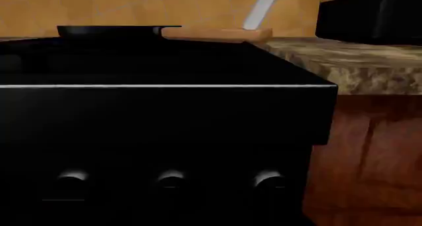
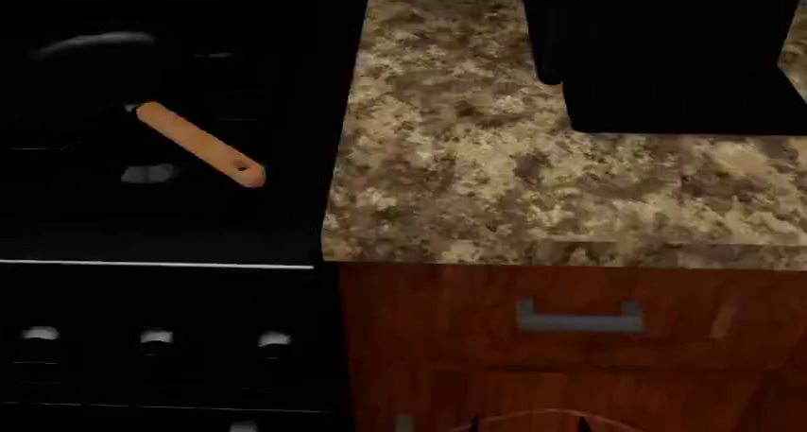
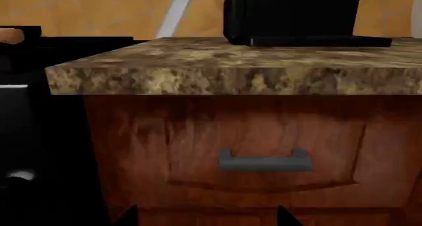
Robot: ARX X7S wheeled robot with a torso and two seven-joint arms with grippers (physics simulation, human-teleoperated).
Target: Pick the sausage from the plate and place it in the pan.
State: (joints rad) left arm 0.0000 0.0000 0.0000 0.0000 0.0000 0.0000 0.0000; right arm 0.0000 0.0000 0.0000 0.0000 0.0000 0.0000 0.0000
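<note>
Only the right gripper shows, open, so the left one's state cannot be told. The pan [image 2: 89, 63] sits on the stove [image 2: 164, 215], handle angled toward the counter [image 2: 505, 167]; sausage and plate are unseen, so the pick looks unstarted.

- Black stove [image 2: 164, 215] fills the frame's left, three knobs [image 2: 157, 338] low down.
- Speckled stone countertop [image 2: 505, 167] at centre.
- Wooden drawer [image 2: 574, 342] beneath, grey handle [image 2: 579, 318].
- Black appliance [image 2: 681, 49], upper right.
</note>
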